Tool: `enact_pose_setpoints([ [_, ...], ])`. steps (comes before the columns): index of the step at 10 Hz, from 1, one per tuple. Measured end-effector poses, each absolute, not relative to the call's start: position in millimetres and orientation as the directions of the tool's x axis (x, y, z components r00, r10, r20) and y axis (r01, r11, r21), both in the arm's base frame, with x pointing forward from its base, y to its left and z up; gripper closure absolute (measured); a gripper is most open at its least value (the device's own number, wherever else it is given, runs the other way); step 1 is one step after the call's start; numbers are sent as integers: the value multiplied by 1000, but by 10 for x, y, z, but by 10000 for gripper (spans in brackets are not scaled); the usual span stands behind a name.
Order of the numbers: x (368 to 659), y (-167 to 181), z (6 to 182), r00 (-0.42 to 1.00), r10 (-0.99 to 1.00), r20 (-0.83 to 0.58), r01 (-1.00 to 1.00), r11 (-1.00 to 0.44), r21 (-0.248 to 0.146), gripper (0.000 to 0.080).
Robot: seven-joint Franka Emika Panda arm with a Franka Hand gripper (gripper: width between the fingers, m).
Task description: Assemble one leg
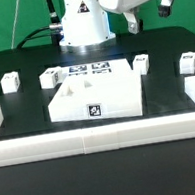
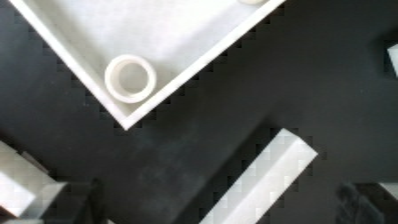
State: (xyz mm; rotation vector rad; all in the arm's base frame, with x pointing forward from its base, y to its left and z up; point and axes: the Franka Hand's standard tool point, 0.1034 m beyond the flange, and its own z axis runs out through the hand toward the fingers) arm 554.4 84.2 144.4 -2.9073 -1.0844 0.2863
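Several legs, small white posts with marker tags, stand on the black table in the exterior view: one (image 1: 10,82) at the far left, one (image 1: 52,78) left of centre, one (image 1: 141,63) right of centre, one (image 1: 186,63) at the far right. The large white slab (image 1: 95,96) lies in the middle. My gripper (image 1: 149,15) hangs high at the exterior view's upper right, open and empty, well above the legs. In the wrist view my gripper (image 2: 214,212) shows dark fingertips (image 2: 64,205) wide apart. A slab corner (image 2: 169,40) with a round hole (image 2: 130,77) shows; part of a leg shows at the right edge.
The marker board (image 1: 89,69) lies behind the slab, before the robot base (image 1: 82,27). A low white wall (image 1: 102,137) borders the table's front and both sides. In the wrist view a white strip (image 2: 267,180) crosses the black table between the fingertips.
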Motion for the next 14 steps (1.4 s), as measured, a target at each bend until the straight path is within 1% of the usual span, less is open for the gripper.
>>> enact_pose_setpoints([
  [5, 5545, 846, 1436, 743, 649, -165, 644, -760, -89, 150],
  [7, 5406, 842, 1293, 692, 713, -117, 710, -701, -73, 150],
  [8, 5294, 818, 1213, 654, 750, -101, 747, -661, -71, 150],
  [10, 5167, 733, 1109, 609, 789, -89, 785, -615, -75, 150],
  [12, 5148, 577, 1043, 568, 818, -90, 813, -575, -91, 150],
  [14, 5146, 600, 1046, 570, 817, -90, 812, -576, -91, 150],
])
